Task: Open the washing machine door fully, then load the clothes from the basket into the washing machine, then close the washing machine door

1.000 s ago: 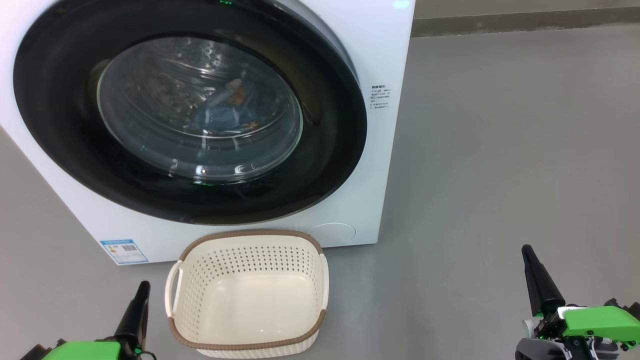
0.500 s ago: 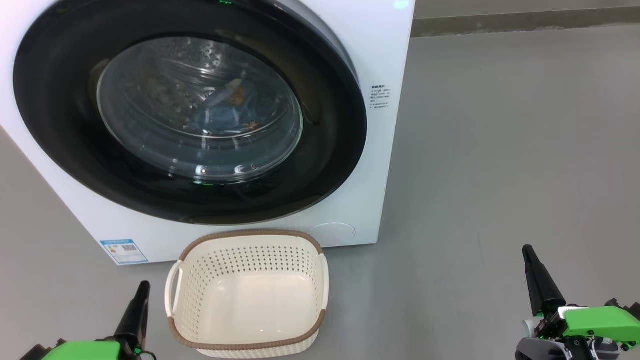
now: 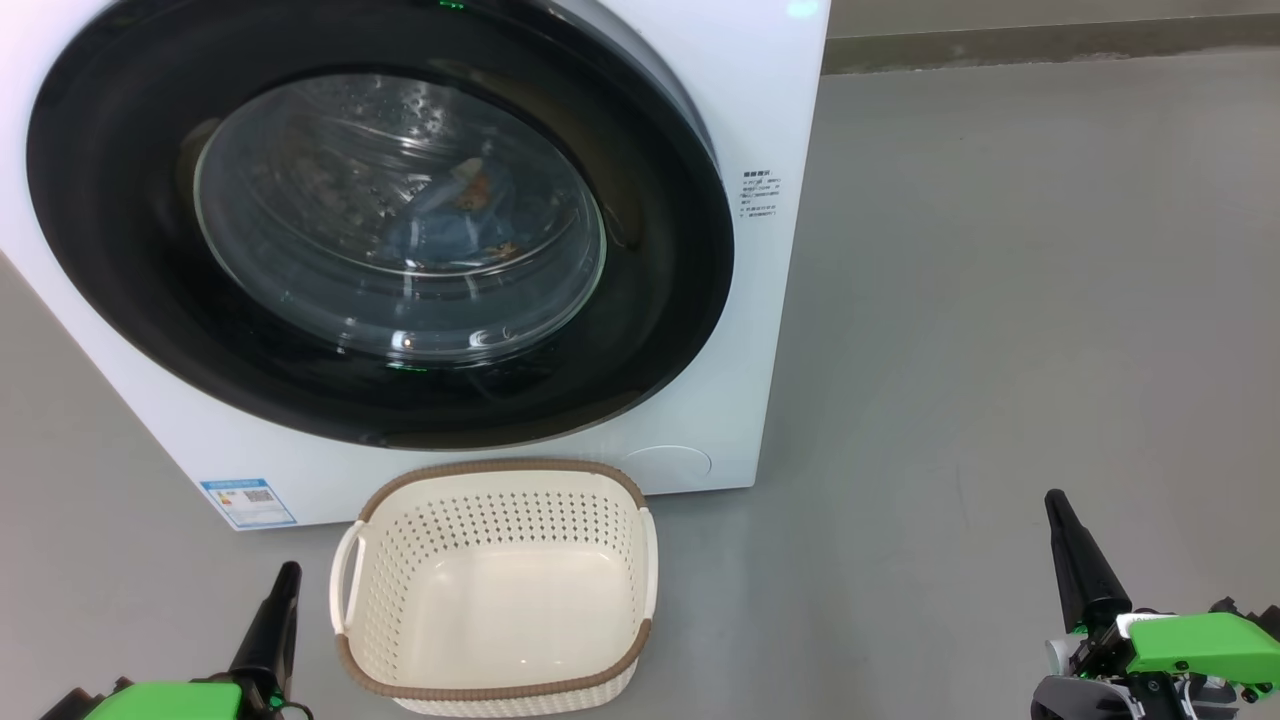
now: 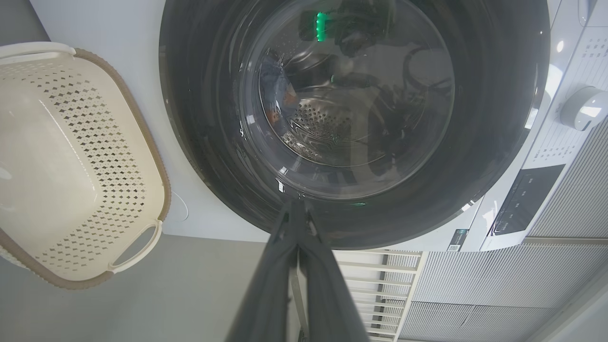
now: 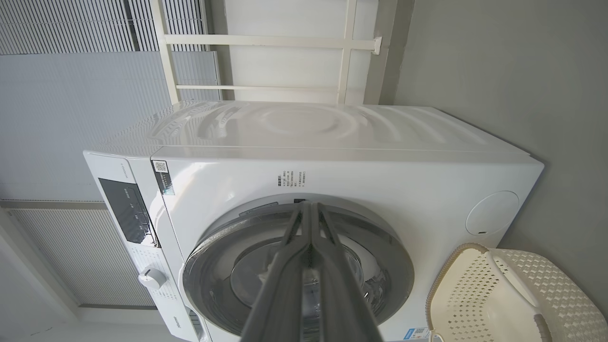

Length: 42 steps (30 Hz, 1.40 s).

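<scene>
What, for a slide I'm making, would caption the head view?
Closed washer door, blue clothes visible inside, empty basket on the floor in front, left gripper and right gripper shut.

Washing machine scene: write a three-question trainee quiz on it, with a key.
1. True or false: the clothes lie in the basket.
2. Pick one: the washing machine door is A) wide open, B) shut, C) taken off.
3. Fill in: the left gripper and the right gripper each have their fingers ____ and hold nothing.

Key: 1 false, they lie behind the door's glass and the basket is empty; 2 B; 3 shut.
</scene>
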Tool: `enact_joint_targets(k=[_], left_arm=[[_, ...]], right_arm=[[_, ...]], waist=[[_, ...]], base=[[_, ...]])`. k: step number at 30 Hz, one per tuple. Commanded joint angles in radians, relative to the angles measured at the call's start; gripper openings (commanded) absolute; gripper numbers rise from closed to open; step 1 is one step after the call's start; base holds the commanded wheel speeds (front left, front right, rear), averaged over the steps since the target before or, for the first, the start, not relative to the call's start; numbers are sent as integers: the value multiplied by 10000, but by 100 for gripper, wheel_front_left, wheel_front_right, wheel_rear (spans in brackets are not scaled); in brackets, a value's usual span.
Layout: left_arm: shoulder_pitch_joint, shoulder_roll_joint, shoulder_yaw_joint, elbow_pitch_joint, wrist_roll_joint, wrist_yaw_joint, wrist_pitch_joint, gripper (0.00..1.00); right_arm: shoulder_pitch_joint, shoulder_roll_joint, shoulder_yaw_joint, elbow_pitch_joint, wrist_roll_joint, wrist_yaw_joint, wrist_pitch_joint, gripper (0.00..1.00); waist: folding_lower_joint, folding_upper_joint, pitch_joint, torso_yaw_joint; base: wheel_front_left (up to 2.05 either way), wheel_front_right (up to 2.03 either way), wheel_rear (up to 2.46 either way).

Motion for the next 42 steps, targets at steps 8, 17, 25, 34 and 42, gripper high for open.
enact_joint_targets(k=[8, 17, 25, 34, 42], left_arm=[[-422, 128, 350, -190, -78, -29, 37, 0], [-423, 128, 350, -190, -78, -29, 37, 0], [-423, 128, 350, -190, -78, -29, 37, 0], [-423, 128, 350, -190, -78, -29, 37, 0], [-423, 128, 351, -190, -78, -29, 38, 0]], right_arm=[[-100, -5, 211, -267, -14, 16, 59, 0], [-100, -1, 204, -267, -19, 16, 65, 0], [-101, 3, 199, -266, -24, 16, 69, 0], [-101, 6, 194, -266, -28, 16, 73, 0], [-102, 9, 190, -266, -32, 16, 77, 0]], waist=[[0, 0, 0, 0], [0, 0, 0, 0], [0, 0, 0, 0], [0, 0, 0, 0], [0, 0, 0, 0]], base=[[0, 0, 0], [0, 0, 0], [0, 0, 0], [0, 0, 0], [0, 0, 0]])
